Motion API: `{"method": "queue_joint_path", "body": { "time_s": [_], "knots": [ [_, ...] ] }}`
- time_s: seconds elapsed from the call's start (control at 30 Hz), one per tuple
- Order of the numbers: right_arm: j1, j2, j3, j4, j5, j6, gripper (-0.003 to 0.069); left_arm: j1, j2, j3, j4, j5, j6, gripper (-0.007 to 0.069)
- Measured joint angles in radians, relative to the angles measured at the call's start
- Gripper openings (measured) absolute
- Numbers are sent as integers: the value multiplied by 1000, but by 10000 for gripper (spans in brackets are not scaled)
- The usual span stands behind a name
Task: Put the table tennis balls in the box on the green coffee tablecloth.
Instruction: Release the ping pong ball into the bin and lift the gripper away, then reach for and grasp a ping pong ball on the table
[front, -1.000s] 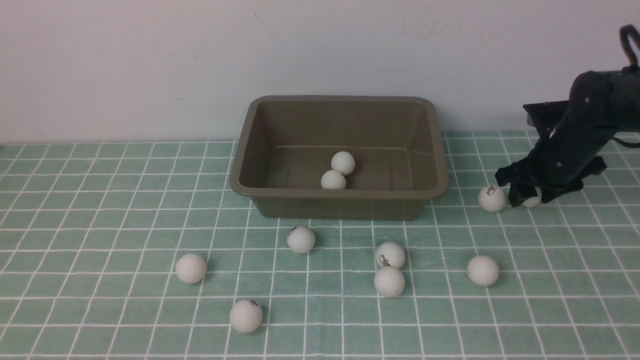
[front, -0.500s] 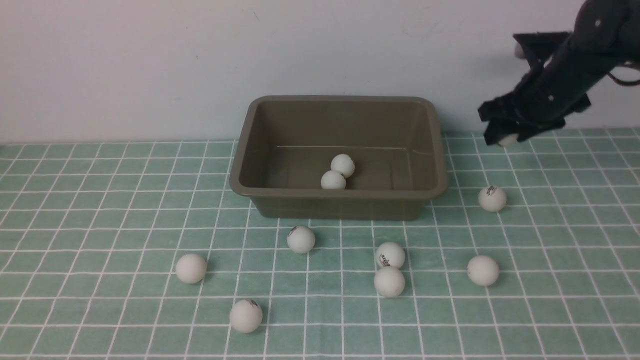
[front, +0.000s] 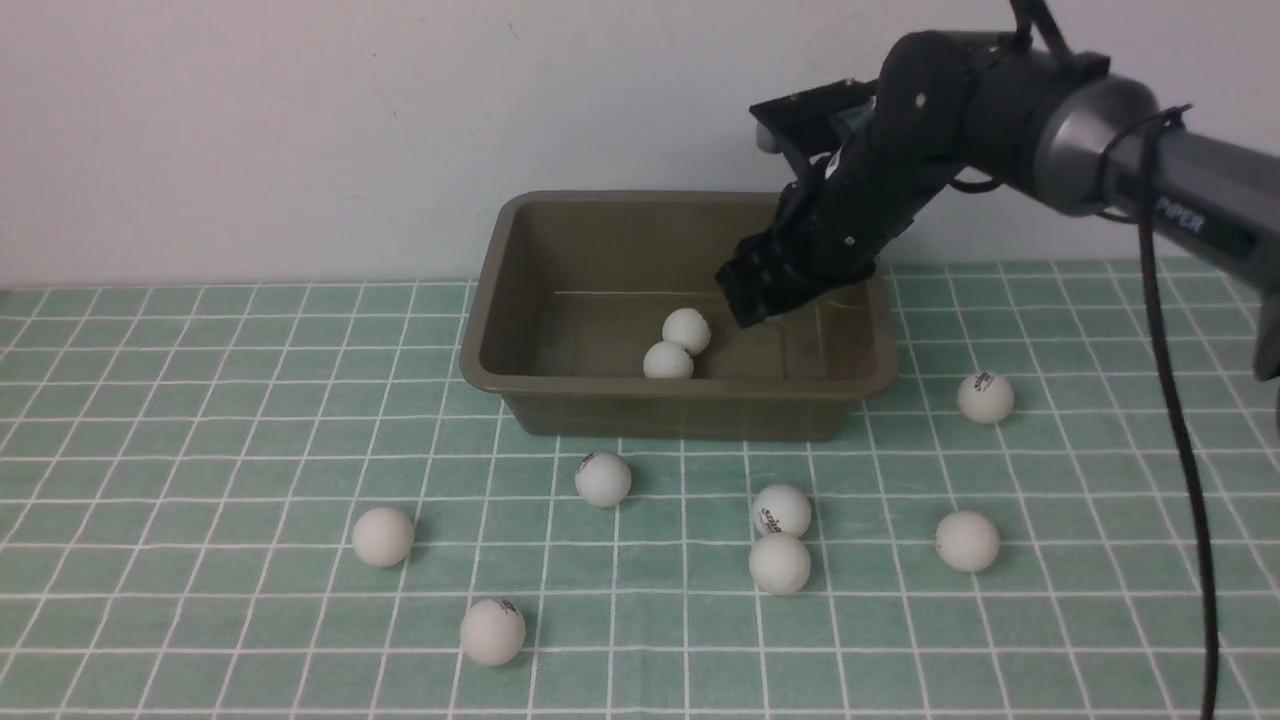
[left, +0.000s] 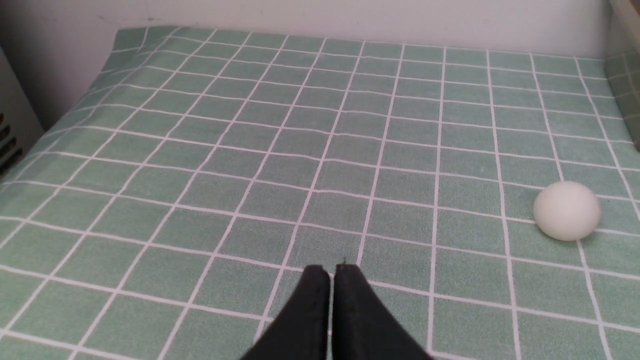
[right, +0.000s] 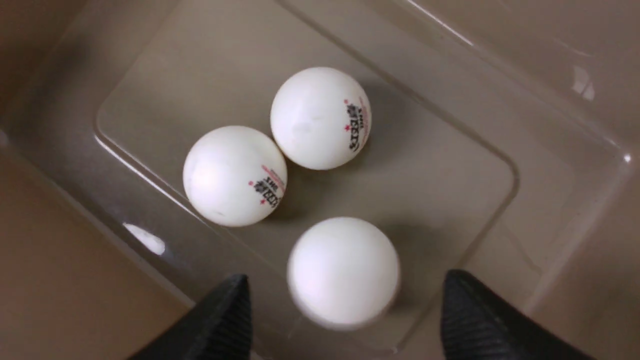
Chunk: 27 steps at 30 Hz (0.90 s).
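The olive-brown box (front: 680, 385) stands at the back middle of the green coffee tablecloth (front: 200, 420). Two table tennis balls (front: 686, 330) lie touching on its floor (right: 450, 190). My right gripper (front: 760, 305) hangs open over the box's right half. In the right wrist view a third, blurred ball (right: 343, 272) sits between the spread fingers of the right gripper (right: 345, 277), with a gap on each side. Several more balls lie on the cloth, in front of the box (front: 781, 510) and to its right (front: 985, 397). My left gripper (left: 331, 272) is shut and empty, low over the cloth.
A pale wall runs behind the cloth. Loose balls lie at the front left (front: 382, 536), front middle (front: 492, 631) and front right (front: 966, 541). One plain ball (left: 567, 210) lies apart from the left gripper. A black cable (front: 1180, 430) hangs down from the right arm.
My right arm lifted a ball from the cloth at the right, carried it left over the box, and the jaws have opened; the ball is now loose between them. The left gripper stayed shut.
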<state>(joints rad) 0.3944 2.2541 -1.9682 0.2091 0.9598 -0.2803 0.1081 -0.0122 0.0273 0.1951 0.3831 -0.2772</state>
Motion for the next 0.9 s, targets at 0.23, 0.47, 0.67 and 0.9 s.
{"method": "queue_joint_path", "body": {
  "time_s": [0.23, 0.47, 0.67, 0.9],
  "knots": [
    [-1, 3, -76, -76, 93, 0, 519, 0, 0, 0, 0, 0, 0, -4],
    [-39, -57, -262, -321, 280, 130, 522, 0, 0, 0, 0, 0, 0, -4],
    [-150, -219, -133, -277, 291, 153, 522, 0, 0, 0, 0, 0, 0, -4],
    [-257, -222, 99, -209, 285, 153, 522, 0, 0, 0, 0, 0, 0, -4]
  ]
}}
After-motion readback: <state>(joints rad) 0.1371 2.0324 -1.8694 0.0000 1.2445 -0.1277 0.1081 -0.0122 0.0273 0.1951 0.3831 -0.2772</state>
